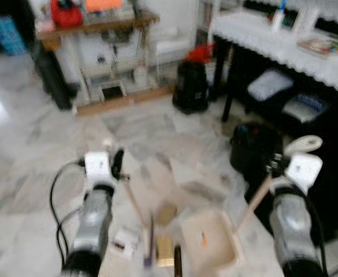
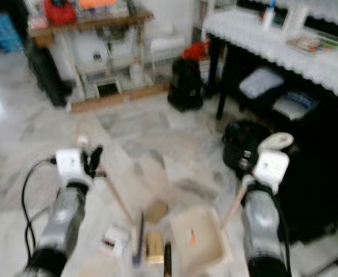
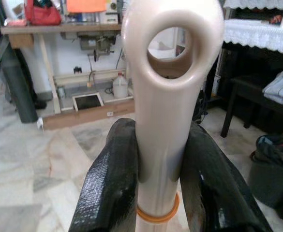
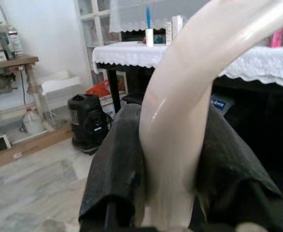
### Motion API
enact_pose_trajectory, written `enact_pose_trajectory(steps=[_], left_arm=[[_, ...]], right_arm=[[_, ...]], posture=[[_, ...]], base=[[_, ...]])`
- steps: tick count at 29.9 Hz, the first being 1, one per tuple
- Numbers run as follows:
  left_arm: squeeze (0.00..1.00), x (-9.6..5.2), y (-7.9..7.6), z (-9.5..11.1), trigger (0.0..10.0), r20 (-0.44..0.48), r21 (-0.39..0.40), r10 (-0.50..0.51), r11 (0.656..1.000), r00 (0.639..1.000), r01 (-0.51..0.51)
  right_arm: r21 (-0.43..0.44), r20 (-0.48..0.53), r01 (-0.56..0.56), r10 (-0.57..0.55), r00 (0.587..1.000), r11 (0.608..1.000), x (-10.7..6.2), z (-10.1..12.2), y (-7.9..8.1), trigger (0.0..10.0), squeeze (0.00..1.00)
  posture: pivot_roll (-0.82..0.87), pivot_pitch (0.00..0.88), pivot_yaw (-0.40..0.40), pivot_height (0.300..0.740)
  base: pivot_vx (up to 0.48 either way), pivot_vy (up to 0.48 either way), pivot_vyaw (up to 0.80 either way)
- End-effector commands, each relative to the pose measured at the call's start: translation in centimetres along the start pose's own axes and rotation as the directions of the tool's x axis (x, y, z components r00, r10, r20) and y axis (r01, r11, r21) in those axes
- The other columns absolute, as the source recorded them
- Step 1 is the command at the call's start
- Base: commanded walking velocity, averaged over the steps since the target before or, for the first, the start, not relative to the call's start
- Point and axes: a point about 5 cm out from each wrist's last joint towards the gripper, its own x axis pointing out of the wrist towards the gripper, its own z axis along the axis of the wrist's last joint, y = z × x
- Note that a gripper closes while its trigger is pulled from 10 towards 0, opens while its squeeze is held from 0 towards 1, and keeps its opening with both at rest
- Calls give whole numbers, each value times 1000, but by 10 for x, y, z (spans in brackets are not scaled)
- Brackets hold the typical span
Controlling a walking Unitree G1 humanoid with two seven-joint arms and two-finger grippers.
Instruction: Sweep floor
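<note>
Broom [image 1: 135, 209] slants down from the left gripper [image 3: 159, 169], which pinches its handle; the right gripper [image 4: 172, 159] clamps the dustpan [image 1: 210, 241] handle (pan on marble floor [image 1: 36, 156]), open floor ahead.

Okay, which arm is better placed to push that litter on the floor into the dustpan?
Left, probably. The left gripper is shut on the broom handle, whose lower end sits among the litter beside the dustpan. The right gripper is shut on the dustpan handle, so it steadies the pan.
</note>
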Motion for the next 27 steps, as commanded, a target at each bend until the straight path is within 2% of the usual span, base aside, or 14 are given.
enact_pose_trajectory(steps=[1, 27], left_arm=[[0, 4, -6, 10, 10000, 47, -5, -24, 1000, 999, 24], [0, 3, -7, 10, 10000, 42, -10, -56, 998, 998, 57]], right_arm=[[-12, 26, 9, -9, 1000, 1000, 2, 5, -5, 10000, 0], [-27, 6, 10, -10, 1000, 1000, -1, 1, -5, 10000, 0]], posture=[[-171, 0, 52, 740], [-165, 0, 55, 740]], base=[[0, 0, 0], [0, 0, 0]])
